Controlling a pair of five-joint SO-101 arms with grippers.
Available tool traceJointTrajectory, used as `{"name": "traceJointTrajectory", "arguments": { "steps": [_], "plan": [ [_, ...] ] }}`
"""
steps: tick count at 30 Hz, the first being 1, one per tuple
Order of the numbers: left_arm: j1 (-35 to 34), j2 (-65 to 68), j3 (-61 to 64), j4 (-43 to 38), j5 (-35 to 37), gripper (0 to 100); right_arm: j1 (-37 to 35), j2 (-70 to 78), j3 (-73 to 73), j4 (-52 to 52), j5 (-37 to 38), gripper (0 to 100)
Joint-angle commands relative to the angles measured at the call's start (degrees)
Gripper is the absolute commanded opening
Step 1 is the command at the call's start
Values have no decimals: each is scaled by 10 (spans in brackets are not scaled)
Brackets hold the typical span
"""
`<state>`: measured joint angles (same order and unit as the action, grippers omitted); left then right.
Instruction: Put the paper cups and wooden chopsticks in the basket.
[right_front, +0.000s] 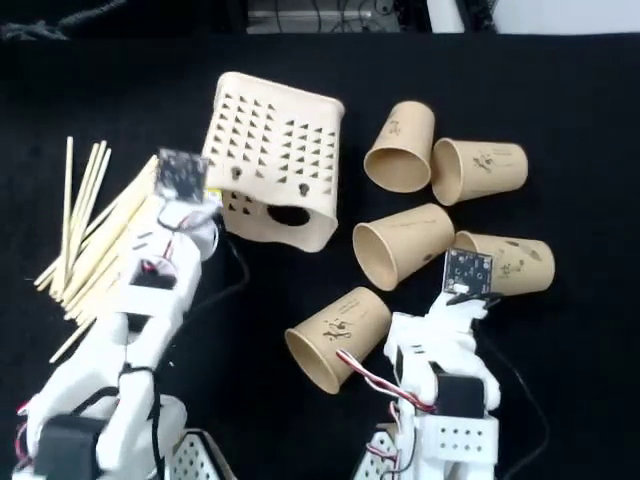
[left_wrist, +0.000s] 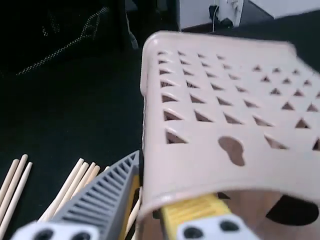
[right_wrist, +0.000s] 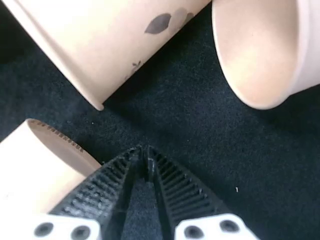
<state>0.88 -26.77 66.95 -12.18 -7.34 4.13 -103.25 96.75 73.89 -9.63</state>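
Basket (right_front: 280, 150) tilted, rim grasped by left pincer (left_wrist: 157, 192), chopsticks (right_front: 85, 230) just beside it; right pincer (right_wrist: 147, 160), clenched empty, nearer the cups (right_front: 400, 245).

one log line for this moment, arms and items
left gripper: at basket rim | right gripper: shut, between paper cups | basket: tipped | cups and chopsticks: on table
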Motion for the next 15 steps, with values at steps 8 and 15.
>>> {"name": "traceJointTrajectory", "arguments": {
  "steps": [8,15],
  "plan": [
    [49,-76,-323,501,124,28,4,-36,-1,0,5,13],
    [47,-76,-388,592,181,28,4,-36,-1,0,5,13]
  ]
}}
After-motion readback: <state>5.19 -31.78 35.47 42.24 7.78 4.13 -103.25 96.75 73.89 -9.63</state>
